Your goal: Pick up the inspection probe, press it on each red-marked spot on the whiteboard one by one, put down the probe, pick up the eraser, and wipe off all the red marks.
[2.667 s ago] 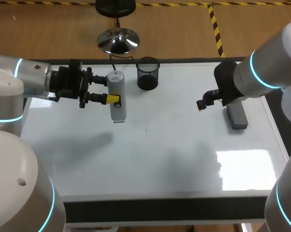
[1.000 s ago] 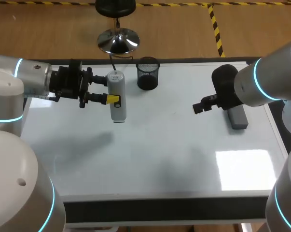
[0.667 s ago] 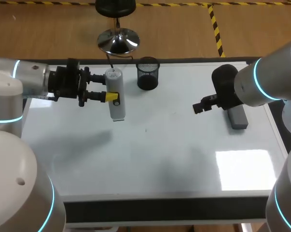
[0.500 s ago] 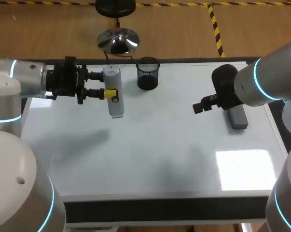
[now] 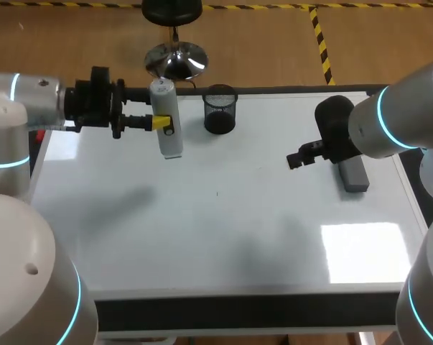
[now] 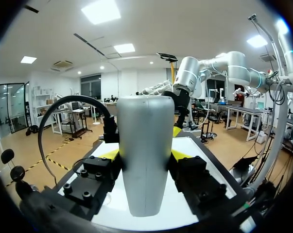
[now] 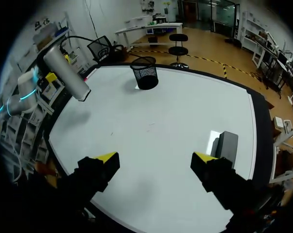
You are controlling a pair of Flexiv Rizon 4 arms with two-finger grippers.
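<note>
The inspection probe, a white-grey cylinder, hangs above the whiteboard at its far left, held upright-tilted. My left gripper is shut on the probe, with yellow tips on both of its sides. My right gripper hovers open over the board's right part, its fingers wide apart with nothing between them. The grey eraser lies flat just right of it and shows beside the right fingers as the eraser. I can see small, faint red marks near the middle of the board.
A black mesh cup stands at the board's far edge, just right of the probe; the same cup shows ahead of my right gripper. The board's dark front rim runs along the near side.
My left arm has lifted the probe up and back toward the far left edge, away from the board. The right arm stayed still over the last second.
</note>
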